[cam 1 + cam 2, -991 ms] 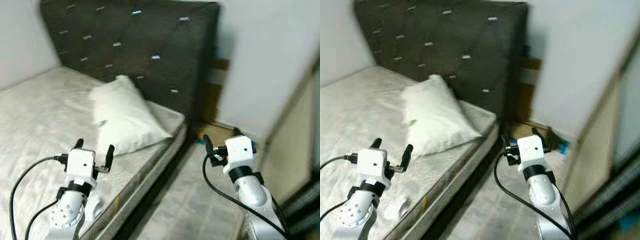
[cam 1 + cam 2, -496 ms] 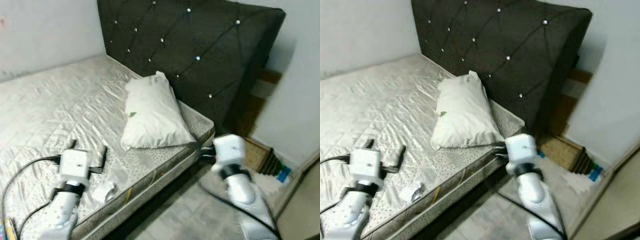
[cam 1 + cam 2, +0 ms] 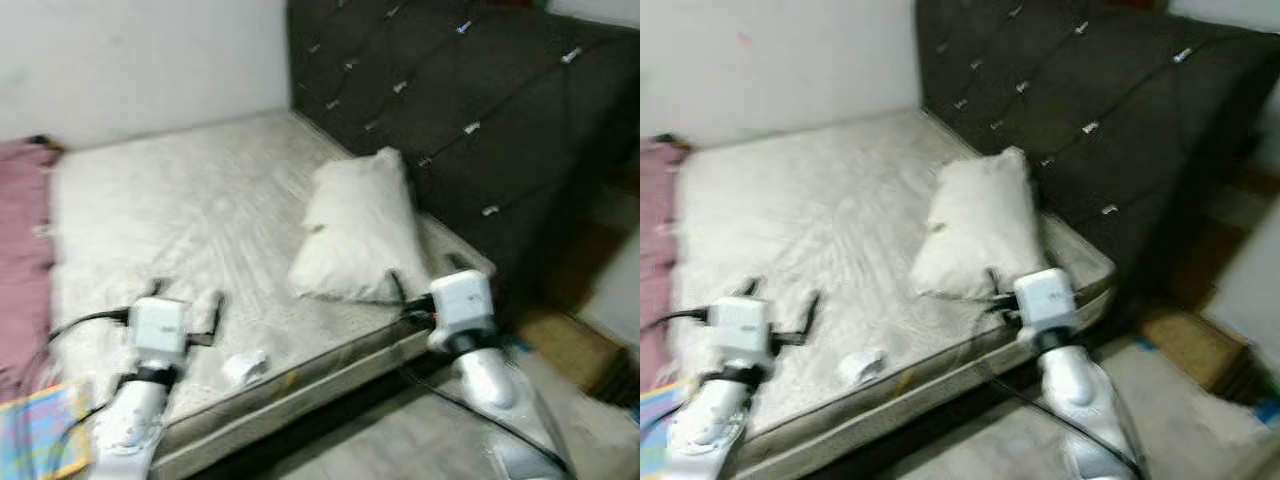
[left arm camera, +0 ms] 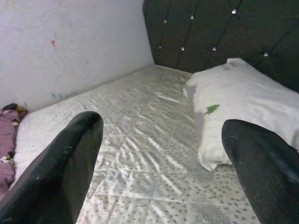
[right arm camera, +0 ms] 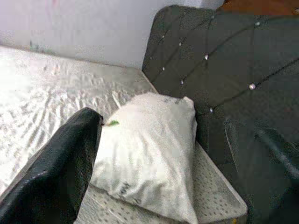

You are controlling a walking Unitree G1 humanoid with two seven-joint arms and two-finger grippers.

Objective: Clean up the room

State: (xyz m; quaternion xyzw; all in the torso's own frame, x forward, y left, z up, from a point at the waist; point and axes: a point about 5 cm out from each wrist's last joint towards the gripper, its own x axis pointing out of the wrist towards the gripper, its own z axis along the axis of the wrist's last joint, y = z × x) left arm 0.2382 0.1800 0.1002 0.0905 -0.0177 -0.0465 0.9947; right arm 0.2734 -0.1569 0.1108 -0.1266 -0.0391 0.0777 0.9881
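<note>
Both the left gripper (image 3: 186,298) and the right gripper (image 5: 163,154) were held spread and empty above the mattress (image 3: 180,210) — presumably readied for pickup — while a small white scrap (image 3: 244,366) was seen lying near the bed's front edge, between them.

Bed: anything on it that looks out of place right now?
Yes. A small crumpled white scrap lies on the bare mattress near its front edge, beside the left gripper. The pillow carries a small green fleck.

The camera has swung left, bringing a pink blanket (image 3: 22,260), seemingly, into view.
</note>
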